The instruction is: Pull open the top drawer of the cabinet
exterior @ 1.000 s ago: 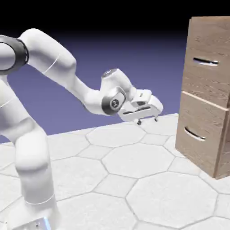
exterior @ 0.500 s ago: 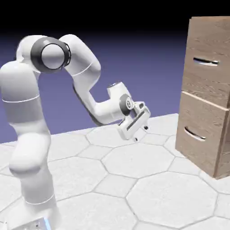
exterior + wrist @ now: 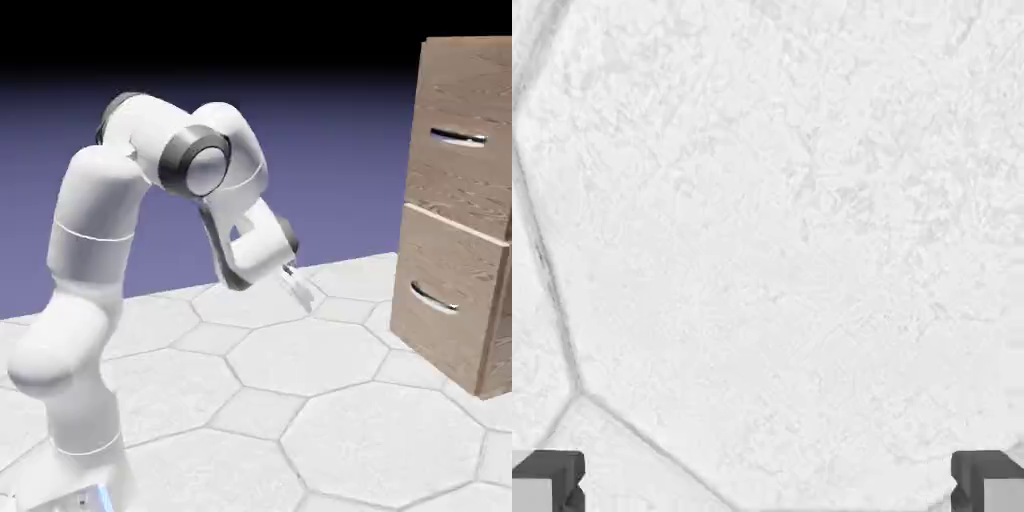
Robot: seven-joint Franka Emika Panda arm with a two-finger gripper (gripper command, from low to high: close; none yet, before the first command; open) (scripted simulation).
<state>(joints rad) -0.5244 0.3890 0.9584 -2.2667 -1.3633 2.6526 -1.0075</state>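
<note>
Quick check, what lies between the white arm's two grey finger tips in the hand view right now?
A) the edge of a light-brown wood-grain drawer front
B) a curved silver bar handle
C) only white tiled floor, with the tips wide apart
C: the white two-finger gripper stands open, its grey tips at opposite sides of the hand view, with just pale floor tiles and their thin grey joints showing between them.

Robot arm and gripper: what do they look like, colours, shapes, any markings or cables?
The arm is glossy white, with rounded, tubular segments, thin seam lines and dark grey rings around some joints. The gripper has two small, blocky fingertips, dark grey with lighter grey faces. I see no cables or readable markings.
</note>
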